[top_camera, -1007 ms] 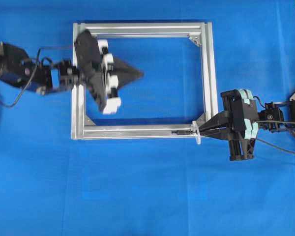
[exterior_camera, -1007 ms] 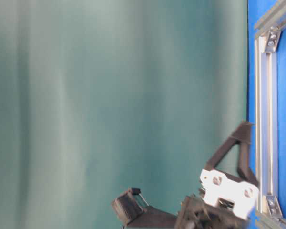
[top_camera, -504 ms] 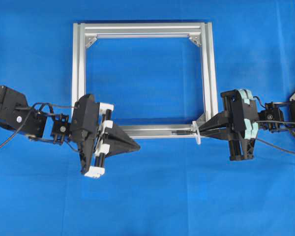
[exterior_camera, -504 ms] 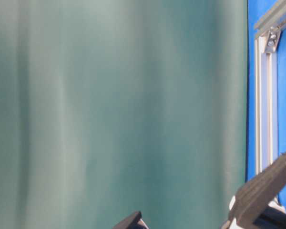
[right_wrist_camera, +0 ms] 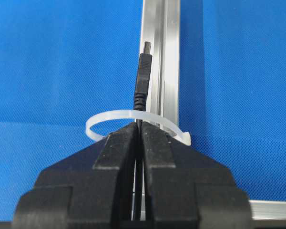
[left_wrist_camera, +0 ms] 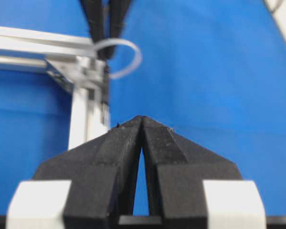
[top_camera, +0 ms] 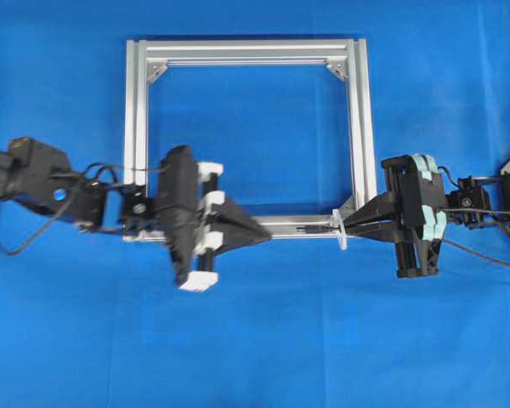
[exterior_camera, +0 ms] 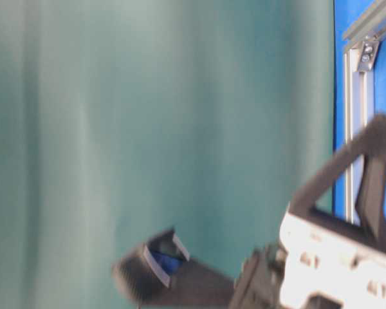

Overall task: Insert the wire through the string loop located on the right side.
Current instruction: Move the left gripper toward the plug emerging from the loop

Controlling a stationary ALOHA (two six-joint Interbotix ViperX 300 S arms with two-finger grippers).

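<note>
Left tool (top_camera: pixel 263 237): black fingers pressed together to a point, nothing between them. It lies over the lower rail of the frame, tip facing right toward the loop and well short of it. The left wrist view shows the same closed tip (left_wrist_camera: pixel 142 119) with the loop ahead.

Frame (top_camera: pixel 246 51): square of silver aluminium rails, lying flat on the blue surface (top_camera: pixel 263 340), silver brackets in its inner corners.

Wire (top_camera: pixel 316 229): thin black cable ending in a small dark plug. The plug lies along the lower rail, just left of the loop, pointing left. In the right wrist view the plug (right_wrist_camera: pixel 142 81) sticks out past the loop, with the cable running back between the right tool's fingers.

String loop (top_camera: pixel 341 229): small white translucent ring at the lower right corner of the frame. In the right wrist view it (right_wrist_camera: pixel 128 116) arcs around the wire directly in front of the fingertips, so the wire passes through it.

Right tool (top_camera: pixel 350 229): fingers clamped on the wire, tip right against the loop, pointing left.
</note>
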